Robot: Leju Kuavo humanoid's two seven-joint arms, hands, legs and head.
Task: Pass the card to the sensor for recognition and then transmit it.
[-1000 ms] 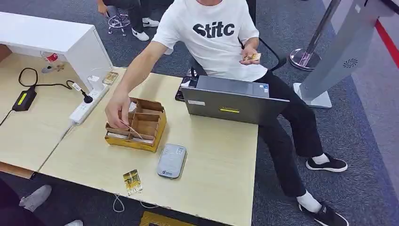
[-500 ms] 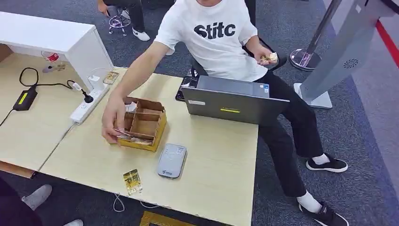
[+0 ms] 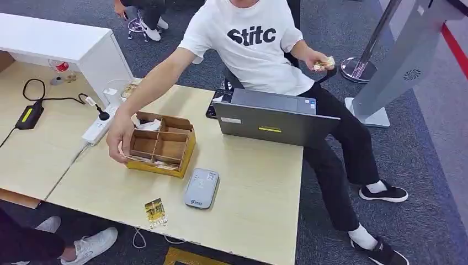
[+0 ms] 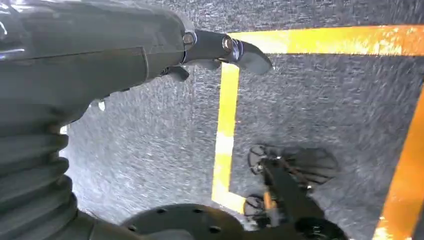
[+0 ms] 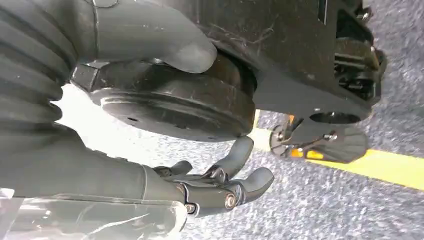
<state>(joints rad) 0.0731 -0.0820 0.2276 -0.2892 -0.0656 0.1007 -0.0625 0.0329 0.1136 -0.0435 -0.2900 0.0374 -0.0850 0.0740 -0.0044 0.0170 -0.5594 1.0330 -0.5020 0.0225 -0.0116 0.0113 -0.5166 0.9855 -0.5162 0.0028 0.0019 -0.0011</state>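
card waits by the reader while the robot's arms hang

card point(image 3: 155, 212) lies near the desk point(image 3: 259, 204) front edge, just beside the grey sensor point(image 3: 201, 188), handy for a pickup. a person's hand point(image 3: 118, 144) steadies the divided cardboard box point(image 3: 161, 146). left robot hand point(image 4: 220, 50) and right robot hand point(image 5: 215, 185) hang over the floor, fingers loosely apart, holding nothing.
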